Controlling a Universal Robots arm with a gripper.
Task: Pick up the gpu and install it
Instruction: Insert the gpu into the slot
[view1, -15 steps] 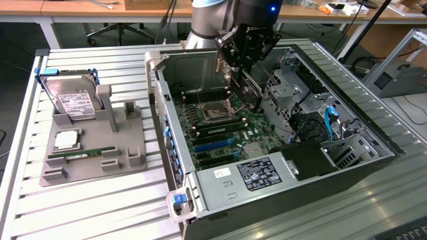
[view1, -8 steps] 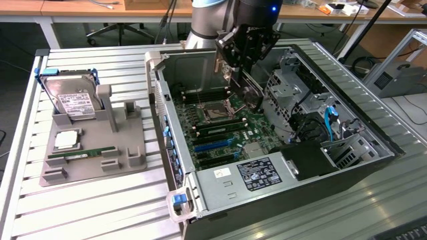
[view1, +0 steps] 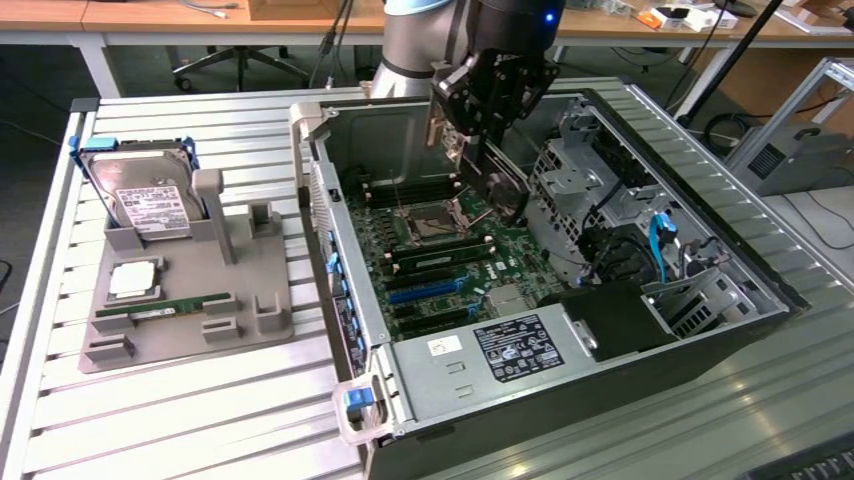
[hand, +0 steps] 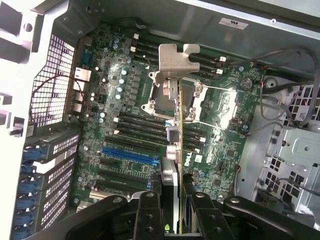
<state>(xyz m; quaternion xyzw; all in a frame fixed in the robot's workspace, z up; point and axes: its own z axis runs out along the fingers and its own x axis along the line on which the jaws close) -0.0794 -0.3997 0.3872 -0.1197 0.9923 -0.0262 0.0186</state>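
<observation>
- The slatted metal table (view1: 200, 420) carries everything; the exterior view takes in only part of it.
- The open computer case (view1: 747, 330) lies on its side on the exterior view's right half of the table, with a labelled power supply (view1: 494, 355) at its near end.
- The motherboard (hand: 125, 115) covers the case floor. The wrist view looks straight down on it and picks out a blue slot (hand: 130, 155) and the processor socket (hand: 212, 107).
- The arm (view1: 414, 40) reaches down into the case from above in the exterior view.
- A grey holder (view1: 174, 350) sits on the table at the exterior view's left, close beside the case.
- A hard drive (view1: 147, 205) stands tilted at the holder's far end.
- The gpu (hand: 172, 150) hangs edge-on over the motherboard, seated in no slot. Its silver bracket (hand: 177, 62) points away from the wrist, over the socket. In the exterior view the gpu (view1: 491, 172) shows as a dark strip beneath the wrist.
- The gripper (hand: 171, 186) is partly closed, one finger pressed on each face of the gpu.
- A memory stick (view1: 167, 310) lies flat in the holder, with a processor chip (view1: 134, 280) just beyond it.
</observation>
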